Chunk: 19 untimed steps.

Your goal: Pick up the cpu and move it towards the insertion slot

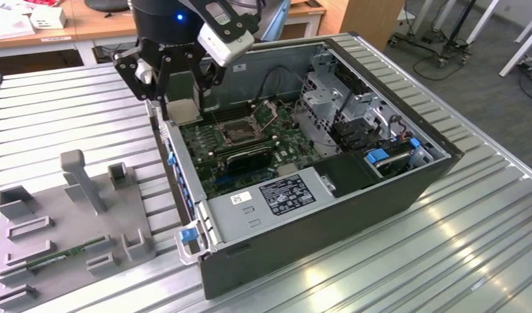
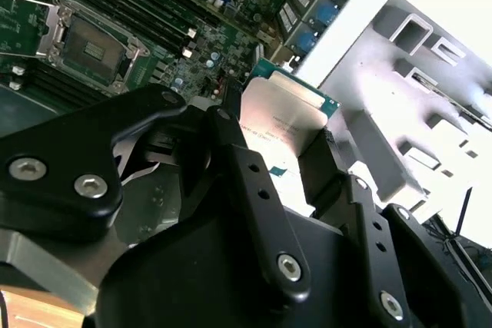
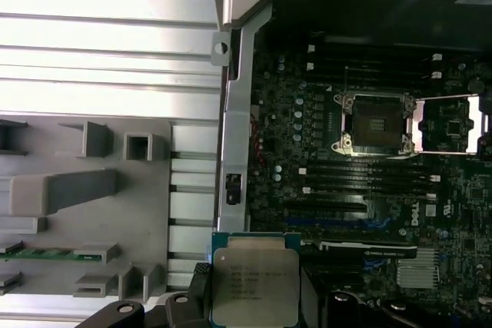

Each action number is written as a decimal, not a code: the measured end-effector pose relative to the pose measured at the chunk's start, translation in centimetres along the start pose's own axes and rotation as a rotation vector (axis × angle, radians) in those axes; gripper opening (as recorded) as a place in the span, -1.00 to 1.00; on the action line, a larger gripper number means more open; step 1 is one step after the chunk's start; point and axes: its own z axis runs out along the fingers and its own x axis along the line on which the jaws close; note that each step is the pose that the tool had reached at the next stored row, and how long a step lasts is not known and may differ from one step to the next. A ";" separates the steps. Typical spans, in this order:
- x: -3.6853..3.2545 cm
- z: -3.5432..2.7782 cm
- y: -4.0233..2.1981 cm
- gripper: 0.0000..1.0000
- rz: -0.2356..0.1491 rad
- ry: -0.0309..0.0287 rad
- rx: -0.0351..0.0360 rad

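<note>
The cpu [image 1: 186,111] is a flat square chip with a pale metal face, and my gripper [image 1: 182,107] is shut on its two sides. It hangs above the open computer case's wall on the exterior view's left. In both wrist views the cpu [image 2: 288,113] [image 3: 254,278] sits between the black fingers [image 2: 250,170]. The insertion slot [image 1: 240,132] is a dark-centred socket with a silvery frame on the green motherboard, inside the case and to the exterior view's right of the gripper. The slot [image 2: 92,50] [image 3: 374,123] stands uncovered, its frame flap swung open beside it.
A grey plastic fixture [image 1: 66,228] with posts and recesses lies on the ribbed metal table [image 1: 66,124] and holds a green memory stick [image 1: 62,255]. Inside the case [image 1: 422,176] are a power supply [image 1: 275,195], black memory slots [image 3: 361,170], cables and a drive cage [image 1: 336,98].
</note>
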 end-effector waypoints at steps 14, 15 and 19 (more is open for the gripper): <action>-2.33 0.00 -0.08 0.09 0.000 0.0000 -0.0001; -2.48 0.00 -0.08 0.09 0.000 0.0000 0.0000; -3.13 -0.01 -0.10 0.09 0.000 0.0000 0.0001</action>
